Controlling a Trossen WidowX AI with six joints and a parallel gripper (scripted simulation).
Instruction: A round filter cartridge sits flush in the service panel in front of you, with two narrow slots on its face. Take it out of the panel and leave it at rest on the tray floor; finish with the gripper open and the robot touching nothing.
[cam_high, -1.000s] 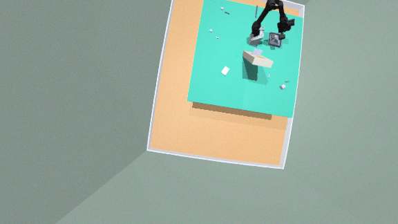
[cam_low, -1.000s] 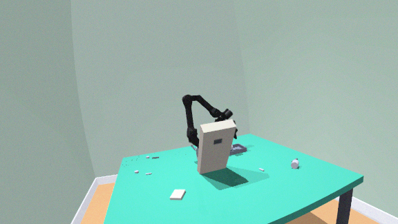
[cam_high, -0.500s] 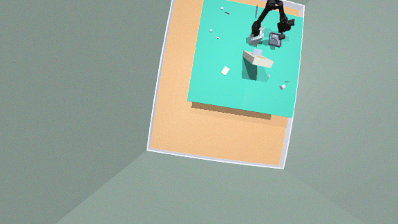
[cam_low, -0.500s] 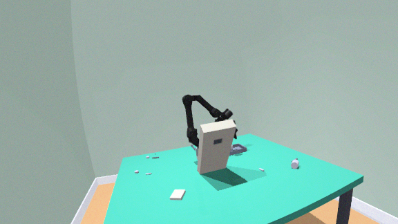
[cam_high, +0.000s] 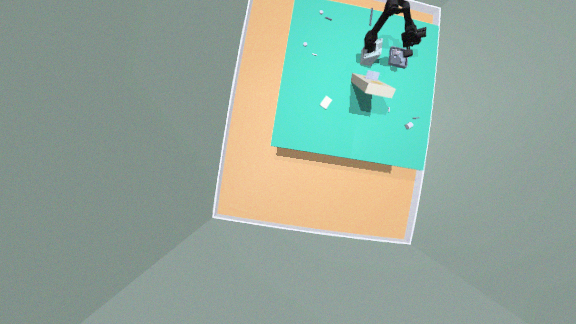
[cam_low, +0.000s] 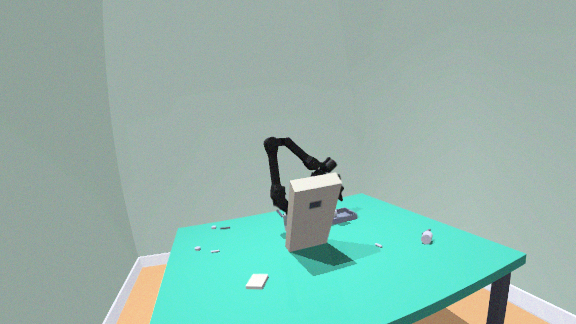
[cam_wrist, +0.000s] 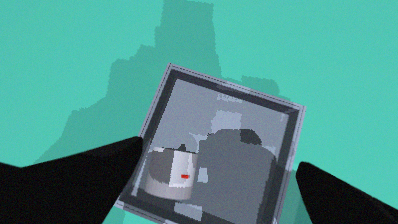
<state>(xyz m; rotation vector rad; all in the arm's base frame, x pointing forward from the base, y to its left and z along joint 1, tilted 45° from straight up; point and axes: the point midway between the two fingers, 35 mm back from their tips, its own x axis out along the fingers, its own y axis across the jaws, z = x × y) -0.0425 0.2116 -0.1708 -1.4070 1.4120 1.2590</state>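
Note:
The round grey filter cartridge (cam_wrist: 171, 175) lies on its side on the floor of the grey tray (cam_wrist: 165, 92) (cam_high: 395, 63) (cam_low: 348, 216), near one corner; a small red mark shows on it. My gripper (cam_wrist: 219, 156) (cam_high: 408, 48) is open and hangs above the tray, with its two dark fingers apart from the cartridge and touching nothing. The beige service panel (cam_high: 374, 86) (cam_low: 312, 215) stands tilted on the green table (cam_high: 320, 65) (cam_low: 400, 280), in front of the tray. In the exterior view the panel hides most of the gripper and part of the tray.
A white flat block (cam_high: 326, 102) (cam_low: 257, 281) and a small pale cylinder (cam_high: 409, 125) (cam_low: 426, 237) lie on the table. Several tiny grey bits (cam_low: 219, 228) (cam_high: 309, 46) are scattered to the left. The table stands on an orange floor with a white border.

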